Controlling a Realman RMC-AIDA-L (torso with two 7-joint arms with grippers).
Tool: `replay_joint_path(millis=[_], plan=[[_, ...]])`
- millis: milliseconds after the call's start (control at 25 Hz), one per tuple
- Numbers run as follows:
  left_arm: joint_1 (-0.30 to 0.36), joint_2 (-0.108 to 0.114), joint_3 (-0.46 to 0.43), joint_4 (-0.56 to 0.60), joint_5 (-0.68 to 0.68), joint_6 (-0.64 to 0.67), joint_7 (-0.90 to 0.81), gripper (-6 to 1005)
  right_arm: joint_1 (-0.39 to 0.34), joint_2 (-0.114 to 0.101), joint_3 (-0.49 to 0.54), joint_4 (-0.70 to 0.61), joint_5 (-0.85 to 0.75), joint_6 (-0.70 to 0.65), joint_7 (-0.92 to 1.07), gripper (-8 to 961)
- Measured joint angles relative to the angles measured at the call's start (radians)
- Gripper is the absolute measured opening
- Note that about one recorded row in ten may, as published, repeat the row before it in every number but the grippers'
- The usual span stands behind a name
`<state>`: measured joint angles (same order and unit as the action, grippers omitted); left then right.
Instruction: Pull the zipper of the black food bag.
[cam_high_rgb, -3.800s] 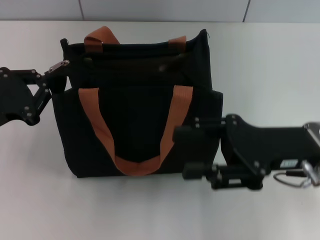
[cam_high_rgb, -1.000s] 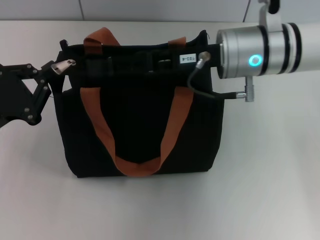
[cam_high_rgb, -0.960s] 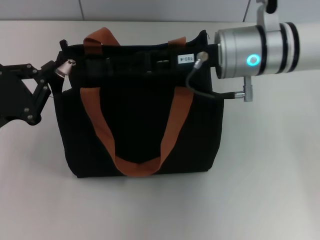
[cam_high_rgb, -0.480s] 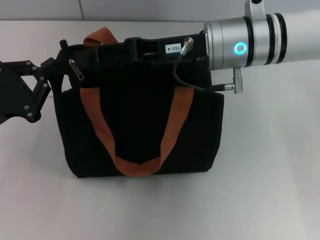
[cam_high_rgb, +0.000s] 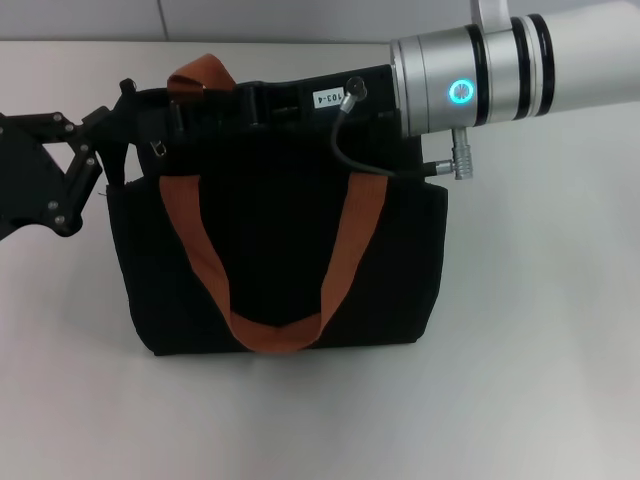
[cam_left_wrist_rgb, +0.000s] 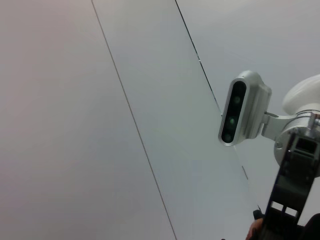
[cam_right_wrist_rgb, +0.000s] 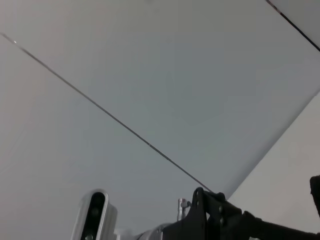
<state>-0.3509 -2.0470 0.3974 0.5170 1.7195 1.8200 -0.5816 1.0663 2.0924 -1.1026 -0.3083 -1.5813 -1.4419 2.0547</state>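
Note:
The black food bag (cam_high_rgb: 280, 250) stands upright in the middle of the table, with two orange-brown strap handles (cam_high_rgb: 200, 260). My left gripper (cam_high_rgb: 118, 118) is at the bag's top left corner and is shut on the fabric there. My right arm reaches in from the right along the bag's top edge. Its black gripper (cam_high_rgb: 195, 108) lies over the top opening near the left end. The zipper's small silver pull tab (cam_high_rgb: 157, 148) hangs just below the top edge at the left, close under the right gripper. Most of the zipper track is hidden by the right gripper.
The bag stands on a white table (cam_high_rgb: 520, 350), with a tiled wall (cam_high_rgb: 330, 18) behind it. A black cable (cam_high_rgb: 345, 150) loops down from the right wrist over the bag's front. The wrist views show only the wall, the other arm's camera (cam_left_wrist_rgb: 240, 112) and gripper, and a bit of the bag.
My right gripper has slid left along the bag's top toward the left corner. The silver pull tab has dropped from lying near the left gripper to hanging down. The left gripper has stayed at the corner.

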Motion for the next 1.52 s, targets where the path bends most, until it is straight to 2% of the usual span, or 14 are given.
replay_joint_path(millis=[200, 1200, 1400, 1520], plan=[[-0.006, 0.01, 0.002, 0.0, 0.0, 0.003, -0.023, 14, 0.003, 0.0, -0.003, -0.001, 0.0, 0.01, -0.009, 628], [-0.046, 0.01, 0.003, 0.002, 0.0, 0.009, -0.06, 13, 0.015, 0.0, -0.016, -0.009, 0.003, 0.033, -0.037, 551], [-0.048, 0.008, 0.006, 0.002, 0.001, 0.01, -0.06, 13, 0.017, 0.0, -0.023, -0.012, 0.003, 0.048, -0.043, 435], [-0.049, 0.004, 0.006, 0.002, 0.0, 0.009, -0.057, 13, 0.025, 0.0, -0.041, -0.011, 0.004, 0.068, -0.047, 432]])
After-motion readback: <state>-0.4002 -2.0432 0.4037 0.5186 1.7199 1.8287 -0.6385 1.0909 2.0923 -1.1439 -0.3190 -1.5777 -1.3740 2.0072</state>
